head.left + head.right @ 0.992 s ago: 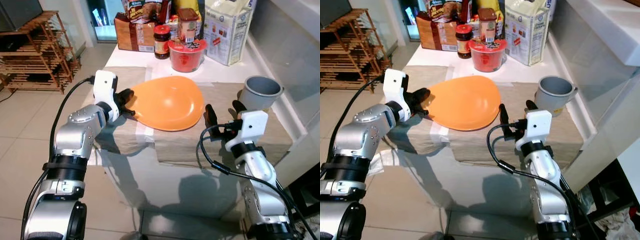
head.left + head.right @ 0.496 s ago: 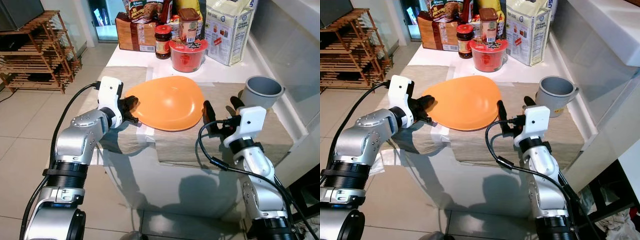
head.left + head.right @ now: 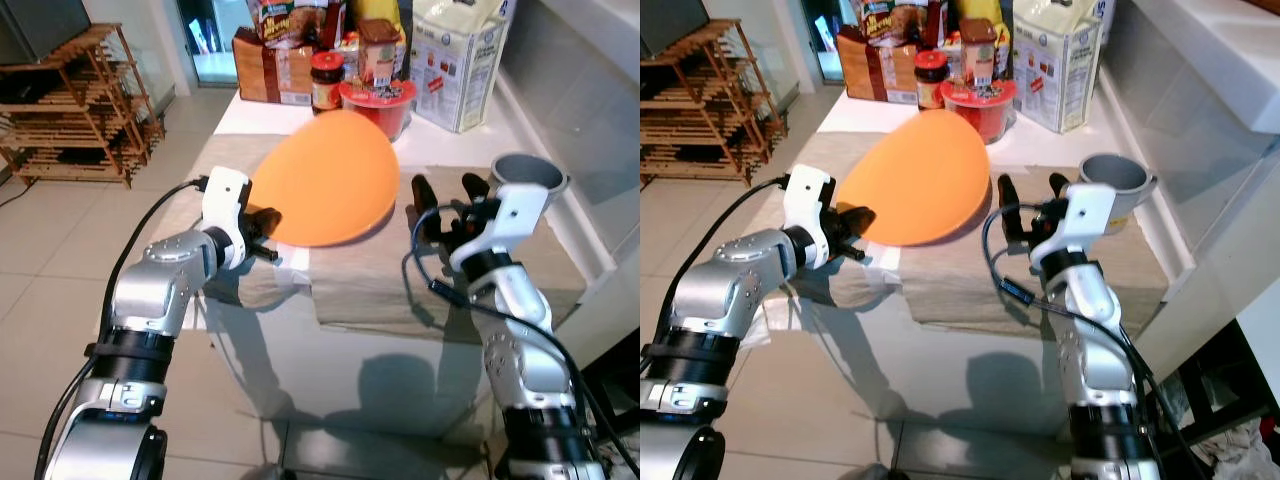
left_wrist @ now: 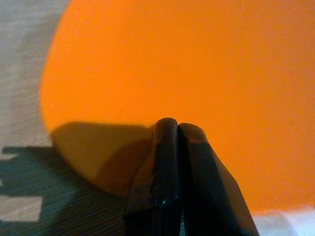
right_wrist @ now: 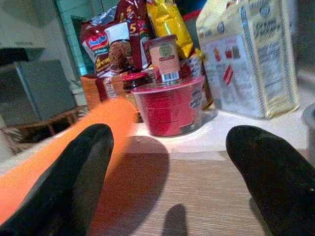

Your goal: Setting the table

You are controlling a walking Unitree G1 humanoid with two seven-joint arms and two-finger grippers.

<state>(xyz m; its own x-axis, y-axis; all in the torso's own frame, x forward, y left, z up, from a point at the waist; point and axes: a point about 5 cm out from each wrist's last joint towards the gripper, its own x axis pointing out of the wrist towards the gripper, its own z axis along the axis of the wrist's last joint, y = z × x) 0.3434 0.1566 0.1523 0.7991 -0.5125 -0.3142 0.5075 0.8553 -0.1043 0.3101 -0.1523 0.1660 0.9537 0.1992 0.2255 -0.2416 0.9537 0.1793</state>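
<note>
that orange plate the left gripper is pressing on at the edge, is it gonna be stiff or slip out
The orange plate probably handles as stiff: it stands tilted up off the cloth without sagging. It looks smooth and glossy, so it could slip or swing, since the left gripper only presses on its near rim. It seems light, as that press on its edge tips it.

Red snack bag (image 5: 132,37): large "5", legible. Noodle packet (image 5: 102,42): brand possibly "Indomie", blurred. Other labels unreadable.

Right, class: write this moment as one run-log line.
left gripper: shut, pressing on orange plate rim, plate tilted up | right gripper: open, hovering beside grey cup | table: cloth-covered
</note>
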